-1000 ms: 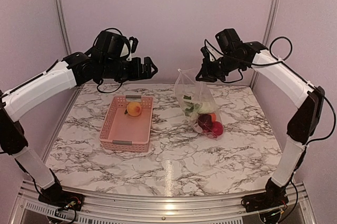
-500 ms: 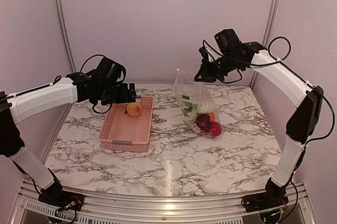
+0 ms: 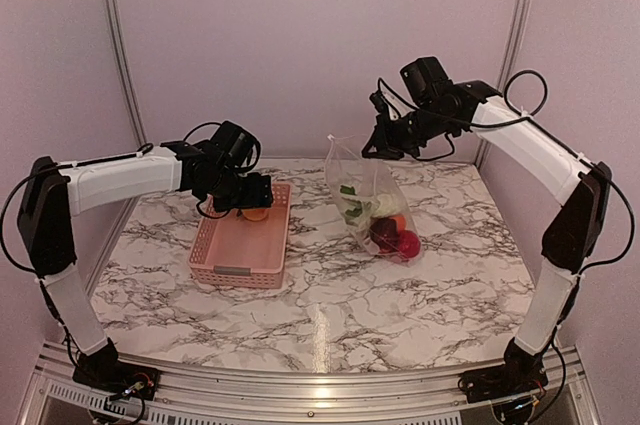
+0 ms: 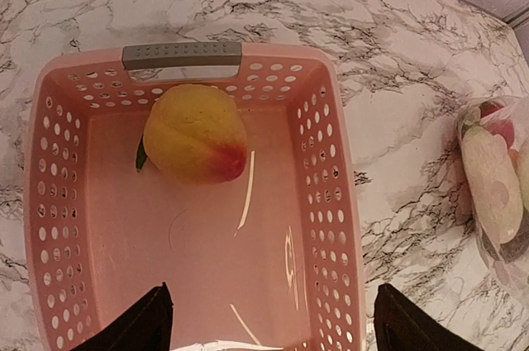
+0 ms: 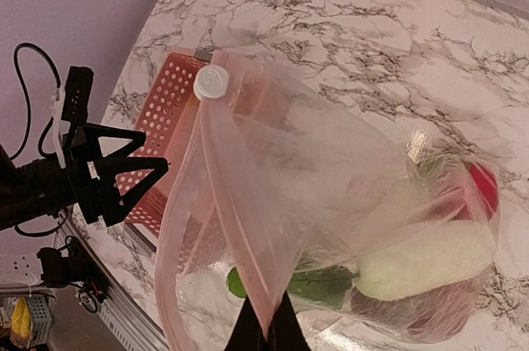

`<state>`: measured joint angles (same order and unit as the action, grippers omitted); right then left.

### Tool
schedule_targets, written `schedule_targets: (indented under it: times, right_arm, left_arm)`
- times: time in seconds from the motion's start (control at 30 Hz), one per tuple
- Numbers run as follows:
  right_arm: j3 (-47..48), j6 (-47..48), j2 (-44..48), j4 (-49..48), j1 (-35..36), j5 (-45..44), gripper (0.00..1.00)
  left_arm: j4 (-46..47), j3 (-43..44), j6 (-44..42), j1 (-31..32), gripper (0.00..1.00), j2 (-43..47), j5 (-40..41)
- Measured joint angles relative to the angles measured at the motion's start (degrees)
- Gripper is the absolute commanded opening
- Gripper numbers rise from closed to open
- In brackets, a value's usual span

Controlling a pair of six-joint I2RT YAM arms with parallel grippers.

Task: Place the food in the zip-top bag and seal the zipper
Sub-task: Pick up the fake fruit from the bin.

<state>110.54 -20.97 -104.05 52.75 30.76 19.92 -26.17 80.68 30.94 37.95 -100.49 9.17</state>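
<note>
A yellow-orange peach-like piece of food [image 4: 196,134] lies alone in the pink basket [image 4: 331,202], at its far end. My left gripper [image 4: 273,330] is open just above the basket, in front of the peach; it also shows in the top view [image 3: 250,197]. My right gripper [image 5: 266,326] is shut on the top edge of the zip-top bag [image 5: 331,169] and holds it up with the mouth open. The zipper [image 5: 235,227] runs to a white slider [image 5: 212,82]. Red [image 3: 410,242], dark purple [image 3: 386,233] and white [image 3: 385,207] food sits in the bag's bottom on the table.
The pink basket [image 3: 215,240] stands left of centre on the marble table [image 3: 330,305]. The bag [image 3: 365,185] hangs right of it, about a hand's width away. Pale walls and metal posts close the back and sides.
My left arm has come down from high above the table to just over the basket's far end. My right gripper has drawn the bag's top slightly left.
</note>
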Motion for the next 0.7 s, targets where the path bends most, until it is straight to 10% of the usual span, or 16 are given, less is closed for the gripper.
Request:
schedule_targets:
  times: [0.7]
  right_arm:
    - [-2.8,-0.2,0.8,-1.7,0.9,0.2,0.00]
  left_arm:
    - [-5.3,10.0,-0.5,-3.3,0.90,-11.5,0.0]
